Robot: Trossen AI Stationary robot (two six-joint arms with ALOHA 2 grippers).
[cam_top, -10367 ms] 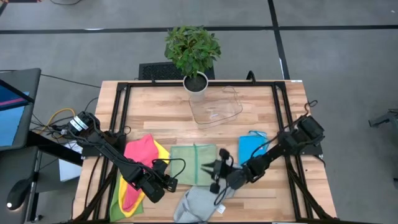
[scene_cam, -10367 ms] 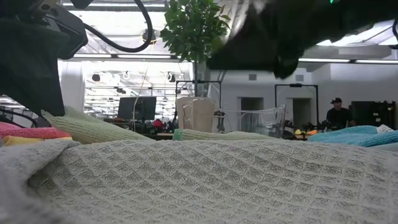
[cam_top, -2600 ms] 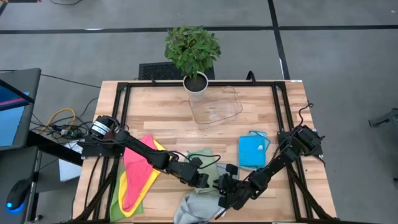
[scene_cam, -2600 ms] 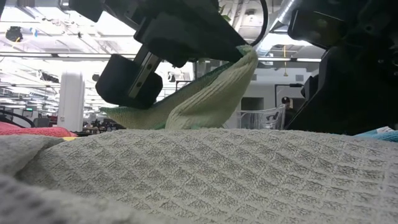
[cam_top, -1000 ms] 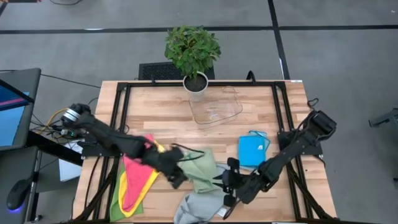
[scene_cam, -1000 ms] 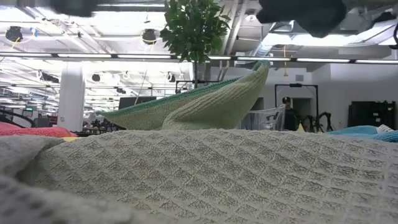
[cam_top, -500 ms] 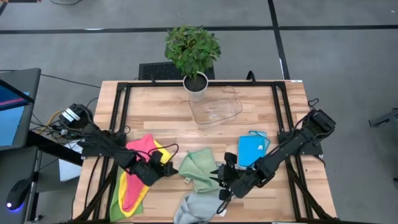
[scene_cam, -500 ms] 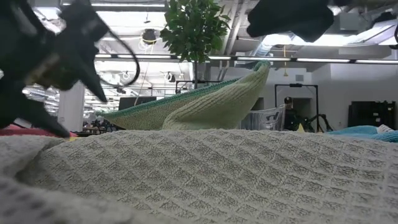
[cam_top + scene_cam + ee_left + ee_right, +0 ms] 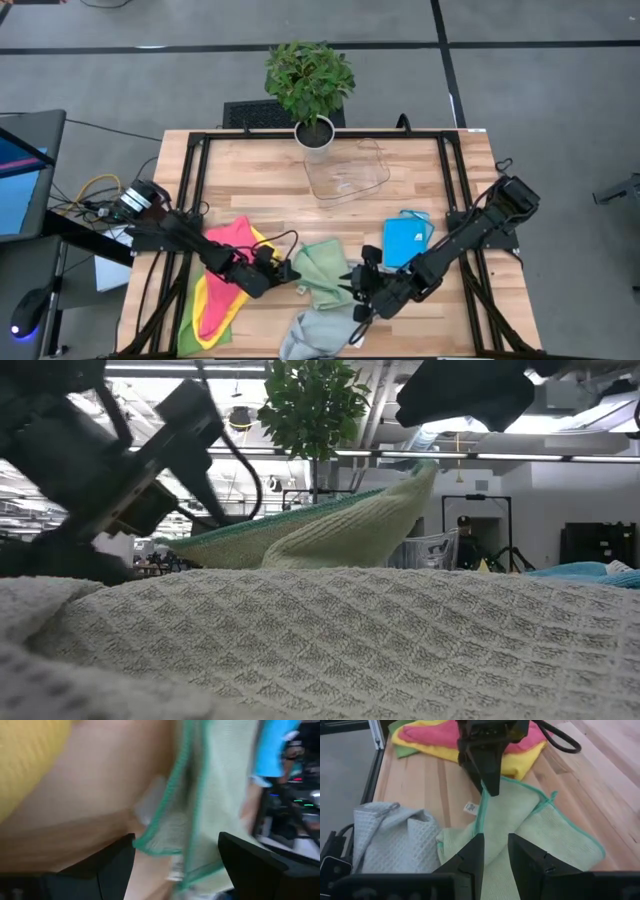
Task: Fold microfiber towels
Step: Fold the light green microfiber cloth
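Note:
A light green towel (image 9: 318,268) with teal edging lies partly folded in the middle of the table's near half. My left gripper (image 9: 288,270) is low at its left edge, open. In the left wrist view its fingers stand on either side of the teal hem (image 9: 172,820); whether they touch it I cannot tell. My right gripper (image 9: 352,285) is at the towel's right side, part open. A grey towel (image 9: 318,335) lies crumpled at the near edge. A folded blue towel (image 9: 403,243) lies to the right. My right gripper holds its two parted fingers above the green towel's right-hand part (image 9: 494,842), coming slanting down from the table's right. In the low view that end (image 9: 420,475) stands raised, while the rest of the towel slopes down to the table.
A pile of pink, yellow and green towels (image 9: 225,275) lies at the near left, close behind my left gripper. A clear plastic tray (image 9: 347,172) and a potted plant (image 9: 310,85) stand at the far middle. Black frame rails run along both table sides.
My left gripper has come down from above the green towel to table height, swinging first toward the pink pile and then back to the towel's left edge, and has rolled about its own line. The green towel keeps its shape, its right end still raised.

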